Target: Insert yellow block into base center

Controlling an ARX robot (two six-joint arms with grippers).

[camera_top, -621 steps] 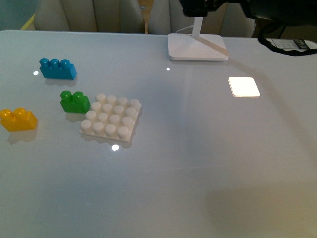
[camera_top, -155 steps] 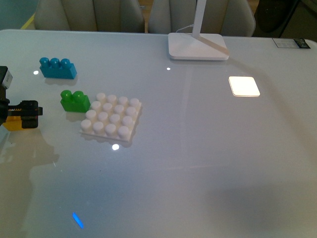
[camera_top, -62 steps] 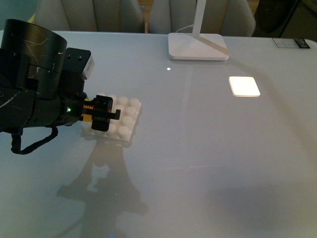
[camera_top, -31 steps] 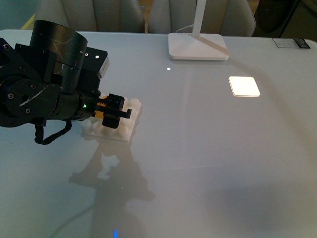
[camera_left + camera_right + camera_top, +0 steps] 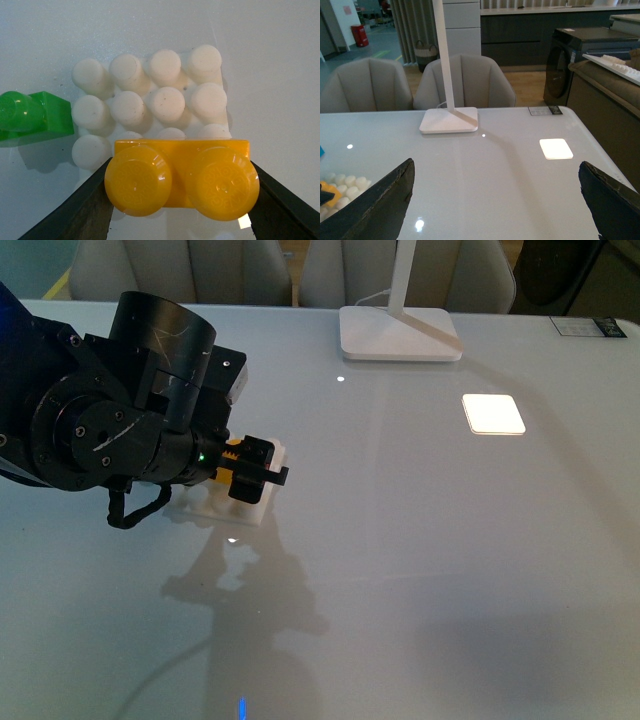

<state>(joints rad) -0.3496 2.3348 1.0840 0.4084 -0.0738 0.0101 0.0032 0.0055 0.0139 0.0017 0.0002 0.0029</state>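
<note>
A small glossy yellow-orange plastic brick with two round studs (image 5: 180, 182) is clamped in the black left claw (image 5: 252, 471), whose two fingers (image 5: 75, 212) press on its short ends. The studs and underside stay free. In the left wrist view it sits over the row of studs nearest the camera on the flat square white studded base plate (image 5: 205, 60). Whether it already touches those studs cannot be told. The base lies left of the table's middle, and a green two-stud brick (image 5: 30, 115) sits just beside its left edge. The brick looks light, rigid and slick. The end-face grip therefore seems right, though a tilted press could let it squirt out. The base is probably light too and may skate on the smooth, reflective white tabletop (image 5: 450, 540) unless the push goes straight down onto the centre studs. The right claw (image 5: 497, 205) is spread wide with nothing in it. A smooth white lamp foot (image 5: 400, 345) stands at the far side, and a bright square reflection (image 5: 492, 414) lies to its right. Padded beige chairs (image 5: 465, 80) and dark cabinets stand beyond the table.
</note>
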